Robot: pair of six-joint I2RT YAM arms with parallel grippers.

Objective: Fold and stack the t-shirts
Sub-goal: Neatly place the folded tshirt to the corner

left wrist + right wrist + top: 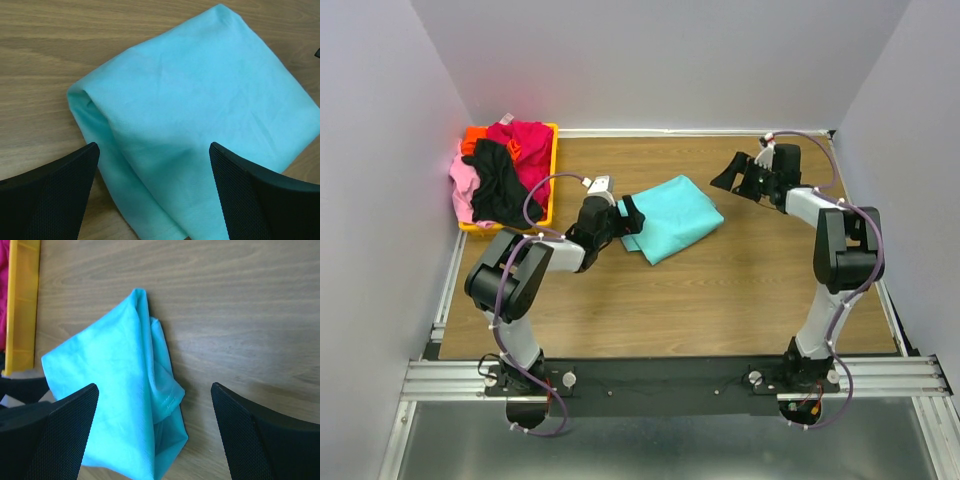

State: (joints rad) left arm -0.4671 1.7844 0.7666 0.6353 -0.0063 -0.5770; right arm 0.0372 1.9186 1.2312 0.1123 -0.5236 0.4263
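The turquoise t-shirt lies folded into a compact rectangle on the wooden table; it also shows in the left wrist view and the right wrist view. My left gripper is open at the shirt's left edge, its jaws standing apart over the fold. My right gripper is open and empty, hovering off the shirt's far right. The magenta-red, black, pink and orange t-shirts lie heaped in the bin.
A yellow-orange plastic bin stands at the table's back left; its rim shows in the right wrist view. Grey walls close the table at the back and both sides.
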